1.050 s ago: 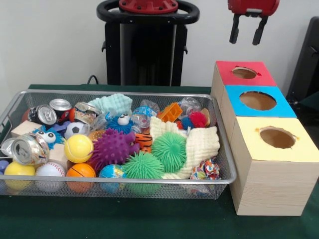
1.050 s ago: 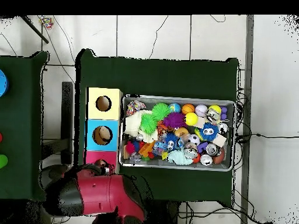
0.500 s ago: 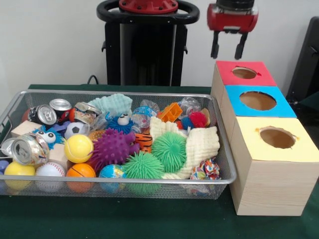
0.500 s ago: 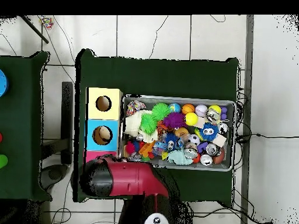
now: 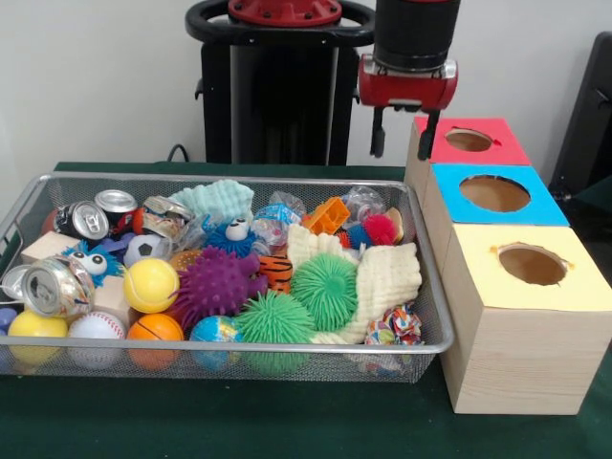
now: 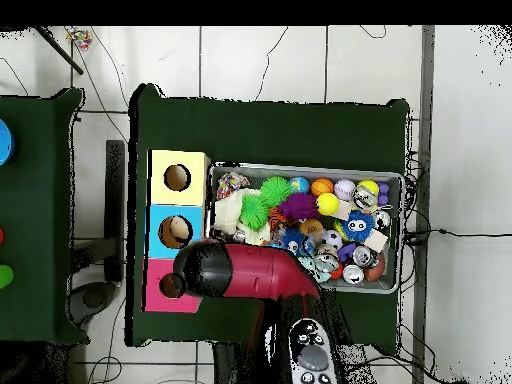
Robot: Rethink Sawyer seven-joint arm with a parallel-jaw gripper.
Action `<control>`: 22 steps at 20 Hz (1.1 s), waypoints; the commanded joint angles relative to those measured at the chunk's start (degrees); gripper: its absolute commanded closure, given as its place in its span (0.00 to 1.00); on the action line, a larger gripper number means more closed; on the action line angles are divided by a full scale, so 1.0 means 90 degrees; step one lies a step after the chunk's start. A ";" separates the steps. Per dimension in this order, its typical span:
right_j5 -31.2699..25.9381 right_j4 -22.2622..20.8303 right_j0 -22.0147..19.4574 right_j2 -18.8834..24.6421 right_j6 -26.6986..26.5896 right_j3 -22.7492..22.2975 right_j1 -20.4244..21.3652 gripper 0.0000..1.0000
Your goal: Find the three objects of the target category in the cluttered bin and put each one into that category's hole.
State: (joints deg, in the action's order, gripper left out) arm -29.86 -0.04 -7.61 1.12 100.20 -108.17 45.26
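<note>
- The hand (image 5: 404,132) hangs in the upper middle of the front view, its two black fingers (image 5: 377,132) spread apart and empty, above the far right corner of the wire bin (image 5: 432,316) and just left of the red-topped box (image 5: 470,140).
- In the overhead view the red arm (image 6: 245,275) covers the lower left of the bin, so the hand itself is hidden there.
- Below and around the hand lie an orange plastic piece (image 5: 327,215), a small red spiky ball (image 5: 381,229) and a crumpled clear wrapper (image 5: 363,202).
- Further out, in the frame's centre, sit green spiky balls (image 5: 325,290), a purple spiky ball (image 5: 216,284) and a cream cloth (image 5: 387,277); the cans (image 5: 57,287) and sports balls (image 5: 150,284) crowd the left.
- The three boxes line the right side: red, then blue (image 5: 494,193), then yellow (image 5: 532,265), each with a round hole, all standing on the green desk (image 5: 239,421).
- Which category is the target cannot be told from here; nothing is picked yet.
- To do the search well, I judge the hand should descend straight onto one exposed item with its fingers kept wide, choosing something on top of the pile and clear of the bin's wire wall and the cloth folds.
</note>
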 commanded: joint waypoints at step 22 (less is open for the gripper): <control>-0.0024 -0.0578 -0.0802 0.1114 -0.0265 0.1721 -0.1530 0.00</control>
State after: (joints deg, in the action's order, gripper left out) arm -33.19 -1.90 -11.61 5.62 100.20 -88.15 33.04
